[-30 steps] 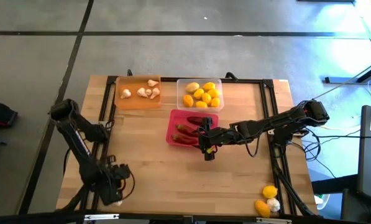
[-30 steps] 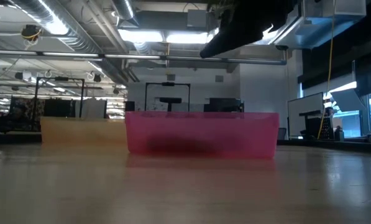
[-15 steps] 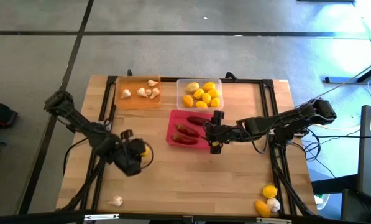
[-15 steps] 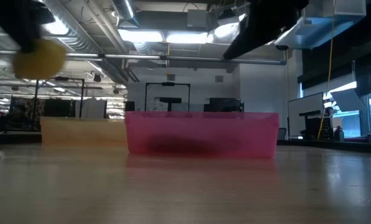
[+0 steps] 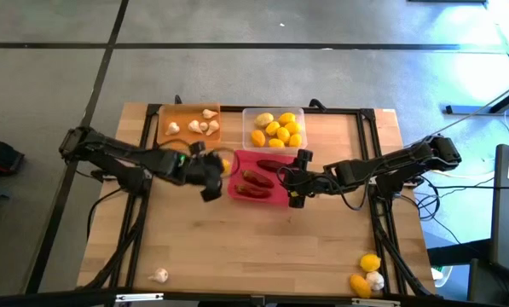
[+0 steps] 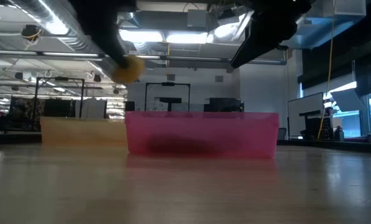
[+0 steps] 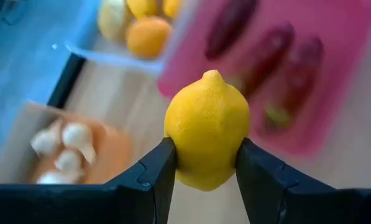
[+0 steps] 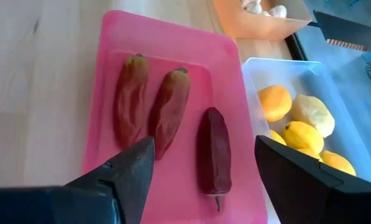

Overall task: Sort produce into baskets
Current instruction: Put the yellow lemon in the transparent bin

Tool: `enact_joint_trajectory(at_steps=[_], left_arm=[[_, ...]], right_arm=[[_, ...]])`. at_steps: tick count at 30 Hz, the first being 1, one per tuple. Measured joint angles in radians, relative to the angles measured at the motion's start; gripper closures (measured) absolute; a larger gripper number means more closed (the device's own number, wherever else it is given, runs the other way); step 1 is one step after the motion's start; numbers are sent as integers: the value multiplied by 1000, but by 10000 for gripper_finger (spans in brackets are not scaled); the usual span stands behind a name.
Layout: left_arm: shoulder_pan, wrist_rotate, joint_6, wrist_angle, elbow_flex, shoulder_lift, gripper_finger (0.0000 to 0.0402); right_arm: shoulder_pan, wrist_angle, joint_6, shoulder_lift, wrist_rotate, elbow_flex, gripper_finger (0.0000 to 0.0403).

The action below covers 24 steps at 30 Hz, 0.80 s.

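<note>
left gripper (image 5: 217,167) has its jaws clenched on a lemon (image 7: 207,129), carried above the counter (image 5: 237,239) just beside the pink tray (image 5: 235,183), short of the clear tray (image 5: 274,111). judged step: deliver the lemon to the clear tray, which already holds the other lemons (image 5: 276,130). to do it well, keep height over the pink rim, centre over the clear tray, release low so the oval does not roll out. orange tray (image 5: 188,139) is translucent and holds knobbly white garlic bulbs (image 5: 196,126). the lemon is smooth, waxy, nippled at one end. pink tray holds three long, dark red, slightly wrinkled chili peppers (image 8: 166,109). right gripper (image 5: 297,179) hangs over the pink tray's edge, jaws released, holding nothing. stray garlic (image 5: 159,275) and more produce (image 5: 367,275) lie near the counter's front edge.
</note>
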Motion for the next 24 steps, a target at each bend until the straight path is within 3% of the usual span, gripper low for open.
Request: enact_joint_trajectory(at_steps=[6,12,24], left_arm=[[201,13,191,221,0,2,259],[369,74,251,458,1,47,259],[580,237,371,785,1,318,259]], right_arm=[[-1,-26,4,0,22,0,133],[-7,-36,2,0,49,0,133],[-19,-51,64,0,76,0,133]])
